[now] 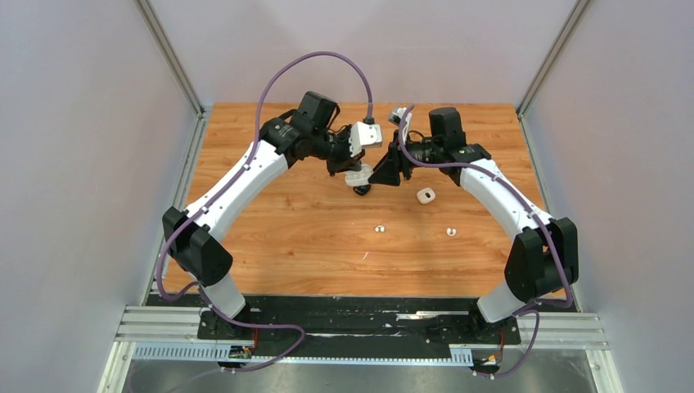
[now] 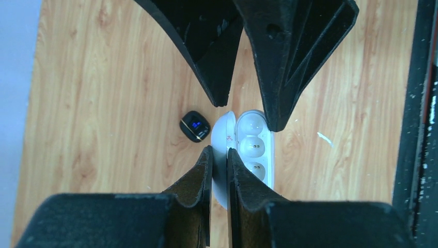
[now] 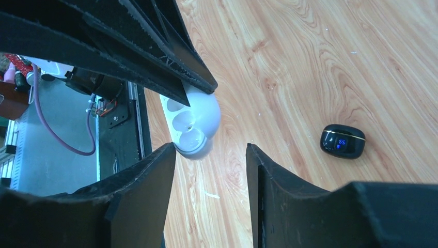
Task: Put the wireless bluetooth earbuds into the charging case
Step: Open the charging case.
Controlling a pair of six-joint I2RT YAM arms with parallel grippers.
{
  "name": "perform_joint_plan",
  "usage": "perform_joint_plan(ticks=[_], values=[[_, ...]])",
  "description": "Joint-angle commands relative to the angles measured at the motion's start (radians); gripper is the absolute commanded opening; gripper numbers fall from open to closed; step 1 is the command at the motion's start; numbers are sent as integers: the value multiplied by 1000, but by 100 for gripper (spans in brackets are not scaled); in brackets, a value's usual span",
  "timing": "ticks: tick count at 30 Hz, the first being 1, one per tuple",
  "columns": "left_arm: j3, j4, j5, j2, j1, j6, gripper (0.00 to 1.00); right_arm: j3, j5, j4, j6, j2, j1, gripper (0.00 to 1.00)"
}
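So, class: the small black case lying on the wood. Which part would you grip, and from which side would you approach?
Come at the black case from straight above and close on its two long sides, across the shorter width. It lies flat on the table, display up, with bare wood all round. Its rounded ends would probably slip.

white case (image 2: 251, 147): lower end hidden behind left gripper (image 2: 219, 151) | two white specks (image 1: 379, 228): too small to identify

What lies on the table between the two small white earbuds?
Nothing. In the top view, the table between the left earbud and the right earbud is bare wood; the small white case lies farther from the arm bases, off that line.
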Motion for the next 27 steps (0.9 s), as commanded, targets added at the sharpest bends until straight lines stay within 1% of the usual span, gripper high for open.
perform_joint_plan(ticks=[1,5,9,11,14,18,22,25,27], values=[[38,-11,73,-1,13,-101,0,-9,36,2,-50,-46,2,52],[32,-1,93,-1,21,-132,0,-4,58,-8,-64,-47,2,52],[29,17,99,-5,32,-162,0,-13,95,-74,-144,-83,-8,54],[26,28,97,-9,40,-179,0,-51,131,-114,-181,-127,-21,55],[14,46,88,-25,43,-179,0,-123,174,-229,-270,-206,-60,56],[-34,121,51,-76,44,-171,0,-238,188,-364,-380,-316,-167,55],[-96,195,1,-120,43,-108,0,-303,169,-481,-473,-374,-245,52],[-102,183,-26,-121,43,-82,0,-330,194,-528,-513,-384,-279,43],[-99,162,-25,-115,43,-77,0,-330,208,-546,-510,-371,-305,36]])
